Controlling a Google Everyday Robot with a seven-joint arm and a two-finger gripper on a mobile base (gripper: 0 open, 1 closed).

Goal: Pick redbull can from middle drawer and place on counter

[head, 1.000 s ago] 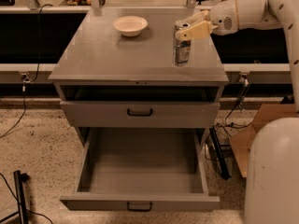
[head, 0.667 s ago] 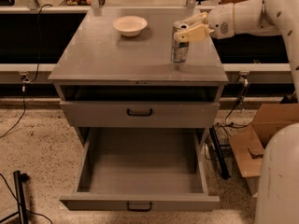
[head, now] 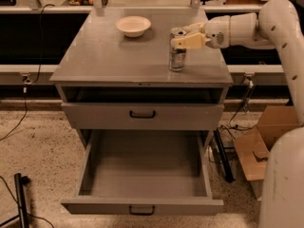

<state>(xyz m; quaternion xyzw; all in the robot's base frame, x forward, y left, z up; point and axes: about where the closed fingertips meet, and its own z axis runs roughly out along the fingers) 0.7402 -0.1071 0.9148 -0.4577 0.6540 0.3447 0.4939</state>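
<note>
The redbull can [head: 177, 53] stands upright on the counter [head: 109, 56] near its right edge. My gripper [head: 183, 36] reaches in from the right, its pale fingers [head: 189, 42] opening around the can's upper part. The can's base looks to be resting on the counter top. The middle drawer [head: 142, 170] is pulled fully out below, its grey floor bare, with a black handle on its front.
A shallow white bowl [head: 133, 25] sits at the back of the counter, left of the can. Another grey drawer front [head: 142, 114] is shut above the open drawer. A cardboard box [head: 259, 146] and cables lie on the floor to the right. A black stand [head: 21, 198] is at lower left.
My gripper and the can have moved a little to the left and slightly nearer the counter's front edge. The drawer and bowl have not moved.
</note>
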